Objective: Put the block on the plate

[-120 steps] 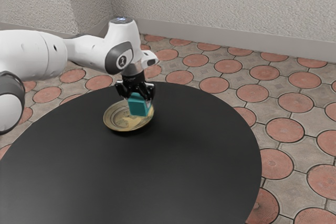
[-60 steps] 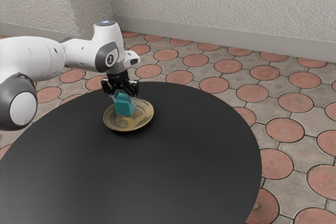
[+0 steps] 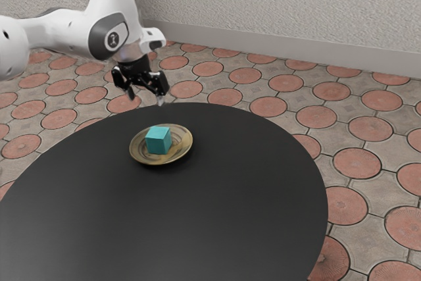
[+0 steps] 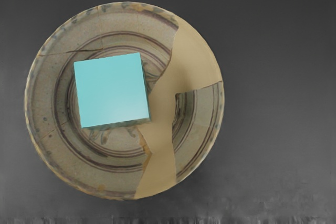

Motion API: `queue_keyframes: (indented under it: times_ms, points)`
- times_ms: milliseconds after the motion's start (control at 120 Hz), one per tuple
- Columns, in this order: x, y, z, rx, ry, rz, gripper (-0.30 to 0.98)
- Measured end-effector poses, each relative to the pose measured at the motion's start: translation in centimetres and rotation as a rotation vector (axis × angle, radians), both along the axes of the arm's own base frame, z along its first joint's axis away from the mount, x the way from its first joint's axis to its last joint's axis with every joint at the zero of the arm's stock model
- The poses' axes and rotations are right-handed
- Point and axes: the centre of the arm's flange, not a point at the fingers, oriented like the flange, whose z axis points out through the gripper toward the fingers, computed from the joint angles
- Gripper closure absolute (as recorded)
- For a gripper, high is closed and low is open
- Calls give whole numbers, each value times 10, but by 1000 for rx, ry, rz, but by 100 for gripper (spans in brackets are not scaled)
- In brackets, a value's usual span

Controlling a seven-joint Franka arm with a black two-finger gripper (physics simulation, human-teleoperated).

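1. Below our claw point(image 3: 146, 99), we see the plate point(image 3: 179, 152) holding the teal block point(image 3: 158, 141), flat within its rim.
2. Under both lies the black table point(image 3: 164, 215).
3. Above them, our claw is released, fingers spread.

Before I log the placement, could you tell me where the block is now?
In the exterior view, the teal block sits on the patterned plate, below the open gripper.

The block point(image 3: 158, 141) hides part of the plate point(image 3: 181, 149); the exterior view's left edge cuts off the arm point(image 3: 72, 31), its left and lower edges the desk point(image 3: 197, 215)
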Motion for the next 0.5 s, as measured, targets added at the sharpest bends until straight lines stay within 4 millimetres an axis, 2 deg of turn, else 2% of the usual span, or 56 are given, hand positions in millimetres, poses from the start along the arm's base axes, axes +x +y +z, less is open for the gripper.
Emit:
queue_keyframes:
  times_ms: [92,167,500]
  points:
    - [-26,0,22,9,3,-12,1]
    - [-38,1,30,20,9,-21,1]
    - [-45,1,31,36,36,-44,0]
